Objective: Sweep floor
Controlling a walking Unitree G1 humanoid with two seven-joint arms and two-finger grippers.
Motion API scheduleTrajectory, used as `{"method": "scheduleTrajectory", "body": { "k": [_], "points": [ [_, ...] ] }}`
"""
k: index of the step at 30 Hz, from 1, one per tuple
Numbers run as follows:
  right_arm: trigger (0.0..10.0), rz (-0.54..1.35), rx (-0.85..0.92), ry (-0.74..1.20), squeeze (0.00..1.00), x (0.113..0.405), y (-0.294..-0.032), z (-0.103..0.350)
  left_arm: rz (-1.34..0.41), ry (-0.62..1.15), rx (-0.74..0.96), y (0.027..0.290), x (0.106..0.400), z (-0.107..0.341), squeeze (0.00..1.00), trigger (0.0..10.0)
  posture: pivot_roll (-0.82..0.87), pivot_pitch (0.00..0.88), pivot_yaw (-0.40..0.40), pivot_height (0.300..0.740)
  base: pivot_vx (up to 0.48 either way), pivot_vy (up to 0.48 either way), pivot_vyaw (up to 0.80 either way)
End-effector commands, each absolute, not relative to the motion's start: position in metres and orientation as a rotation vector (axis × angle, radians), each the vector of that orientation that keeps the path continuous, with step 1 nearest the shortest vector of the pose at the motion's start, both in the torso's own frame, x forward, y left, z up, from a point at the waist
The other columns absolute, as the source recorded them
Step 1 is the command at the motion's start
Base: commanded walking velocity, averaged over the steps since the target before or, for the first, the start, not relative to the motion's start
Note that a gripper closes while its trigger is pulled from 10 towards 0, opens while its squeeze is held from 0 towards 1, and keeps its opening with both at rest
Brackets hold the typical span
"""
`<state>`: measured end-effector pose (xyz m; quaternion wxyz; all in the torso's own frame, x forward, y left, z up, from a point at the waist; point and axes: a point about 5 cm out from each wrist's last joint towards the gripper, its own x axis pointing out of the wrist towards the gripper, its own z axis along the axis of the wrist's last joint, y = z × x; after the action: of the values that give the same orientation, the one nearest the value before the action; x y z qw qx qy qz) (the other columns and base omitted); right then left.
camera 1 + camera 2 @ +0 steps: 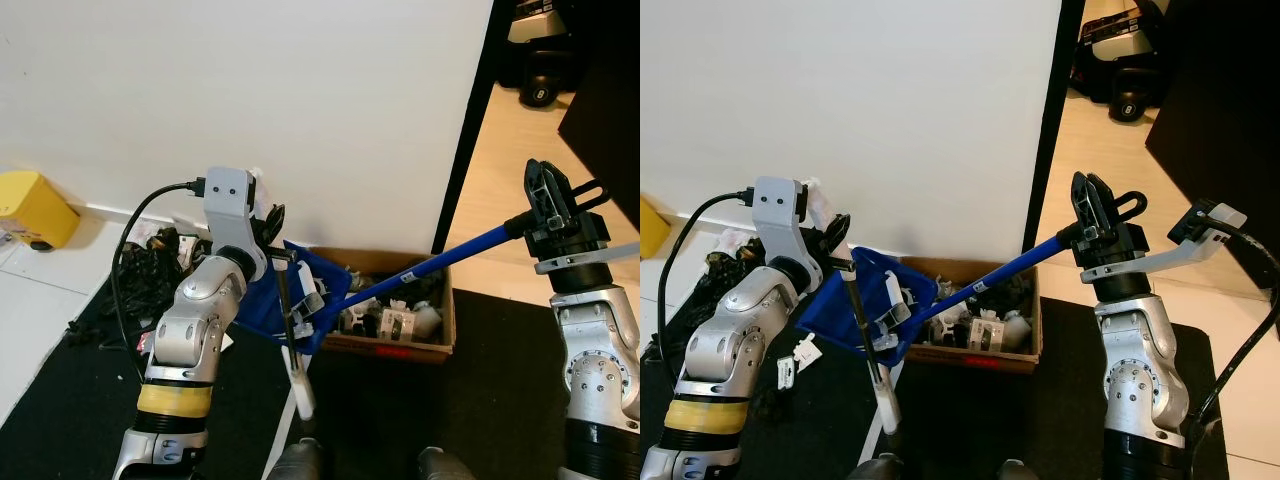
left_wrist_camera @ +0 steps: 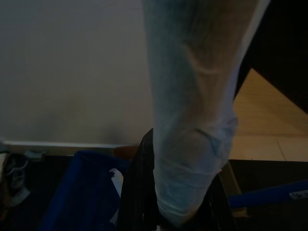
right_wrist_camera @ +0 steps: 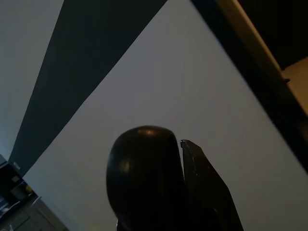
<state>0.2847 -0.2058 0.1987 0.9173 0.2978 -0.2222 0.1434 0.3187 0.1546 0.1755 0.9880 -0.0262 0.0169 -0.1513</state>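
Where right end effector (image 1: 1095, 215) clamps: dustpan handle (image 1: 1010, 268)

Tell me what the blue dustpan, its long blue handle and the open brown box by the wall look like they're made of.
The blue dustpan looks like moulded plastic: matte, uniformly coloured, with clean folded edges. The long blue handle is probably painted metal tubing, since it is thin, straight and slightly glossy, though plastic is possible. The brown box looks like cardboard: dull tan with thin flap edges.

A plain white wall (image 1: 330, 110) meets a dark floor mat (image 1: 60, 400). A cardboard box (image 1: 420, 345) of clutter sits against the wall, tangled black cables (image 1: 150, 250) beside it and a yellow container (image 1: 30, 205) farther along. Light wood flooring (image 1: 500, 170) runs past a black door edge (image 1: 470, 130).
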Motion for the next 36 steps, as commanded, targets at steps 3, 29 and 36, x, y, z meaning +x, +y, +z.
{"method": "scheduleTrajectory", "body": {
  "k": [3,29,36],
  "points": [
    [10.0,0.325,0.648,-0.499,0.00,0.284,-0.202,0.206,-0.283,0.009,-0.044,0.159,0.319,0.179,0.00,10.0,0.09,0.105,0.113,0.740,0.000,0.000,0.00],
    [10.0,0.384,-0.089,-0.689,0.00,0.324,-0.179,0.279,-0.263,0.103,0.023,0.186,0.304,0.158,0.00,10.0,0.13,0.120,0.101,0.740,0.000,0.000,0.00],
    [10.0,0.571,-0.280,-0.720,0.00,0.321,-0.140,0.275,-0.271,0.118,0.003,0.178,0.299,0.150,0.00,10.0,0.13,0.122,0.093,0.740,0.000,0.000,0.00]
  ]
}}
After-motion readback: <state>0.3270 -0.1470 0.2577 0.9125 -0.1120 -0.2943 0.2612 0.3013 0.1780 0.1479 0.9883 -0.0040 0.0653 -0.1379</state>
